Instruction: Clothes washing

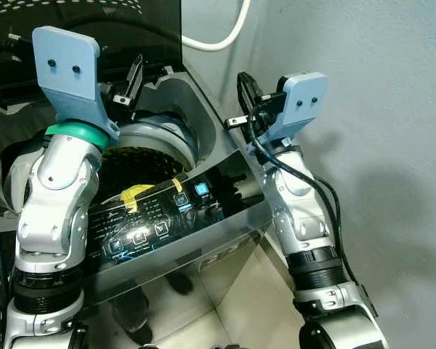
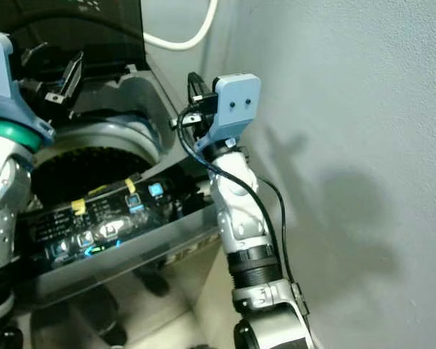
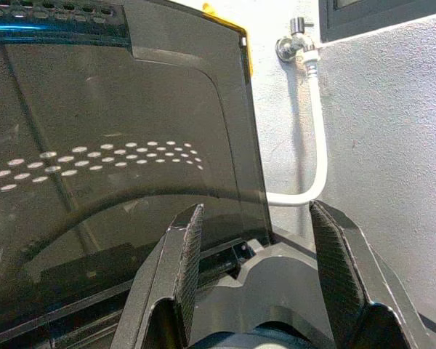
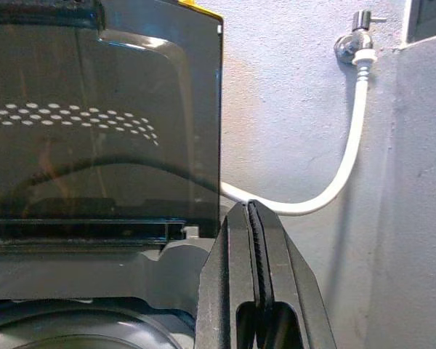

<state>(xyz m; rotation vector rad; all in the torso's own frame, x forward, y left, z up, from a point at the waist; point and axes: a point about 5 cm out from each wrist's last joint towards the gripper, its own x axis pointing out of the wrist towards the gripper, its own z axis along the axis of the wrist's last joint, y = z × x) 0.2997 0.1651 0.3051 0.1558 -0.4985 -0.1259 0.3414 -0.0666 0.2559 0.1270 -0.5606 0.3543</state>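
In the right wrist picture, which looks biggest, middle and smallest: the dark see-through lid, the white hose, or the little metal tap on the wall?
1. The dark lid looks largest by far.
2. The white hose, long but thin.
3. The metal tap looks smallest.
The lid also stands nearer the camera, which adds to its apparent size.

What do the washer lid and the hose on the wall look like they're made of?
The washer lid looks like dark tinted glass or plastic, glossy, with rows of white dots. The hose seems flexible white plastic or rubber, smooth, bending from a shiny metal tap.

Grey top-loading washer [image 1: 203, 138], dark lid [image 3: 116, 145] upright, drum [image 1: 142, 163] open.
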